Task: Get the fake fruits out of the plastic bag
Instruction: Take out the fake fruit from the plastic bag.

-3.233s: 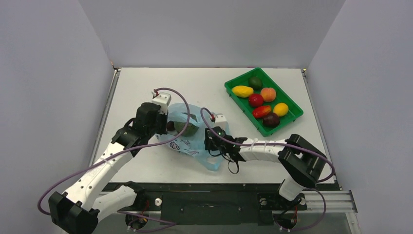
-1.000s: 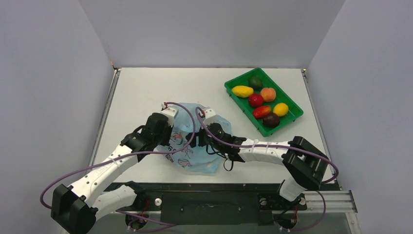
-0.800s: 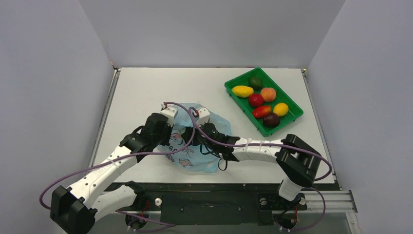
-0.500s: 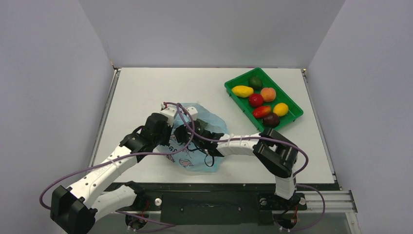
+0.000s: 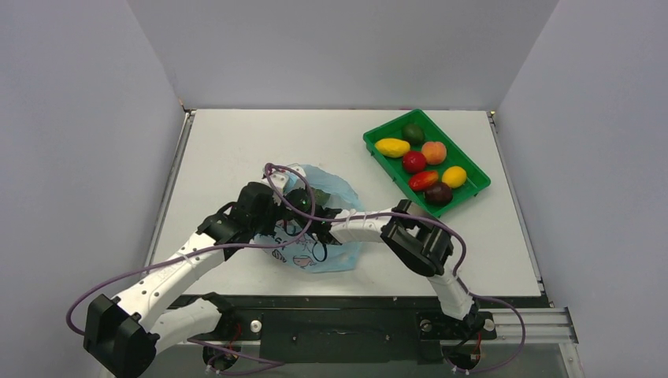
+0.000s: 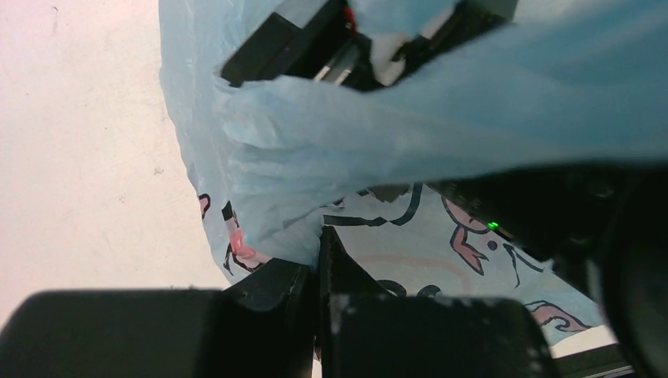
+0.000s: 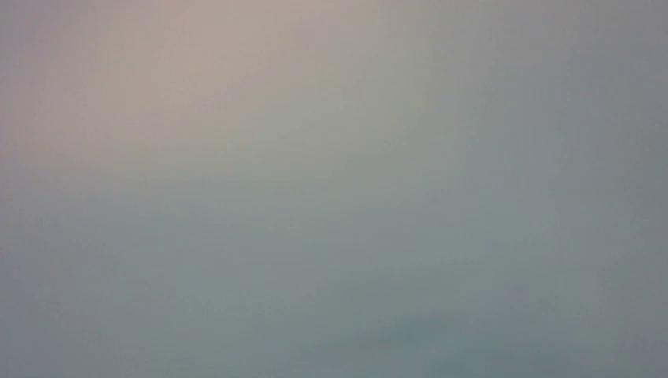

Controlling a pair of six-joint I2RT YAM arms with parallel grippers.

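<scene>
I see plastic bag (image 6: 488, 118) pale blue, dark and pink drawings; tray (image 5: 471, 186) green; peach (image 5: 433, 152) orange-pink; table (image 5: 236, 142) white

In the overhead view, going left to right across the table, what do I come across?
left arm → plastic bag → green tray

The right wrist view is only a grey-blue blur, and from above the right gripper (image 5: 299, 206) has its fingers hidden under folds, with a dark green fruit in the plastic bag (image 5: 335, 256) showing just beside it.
</scene>
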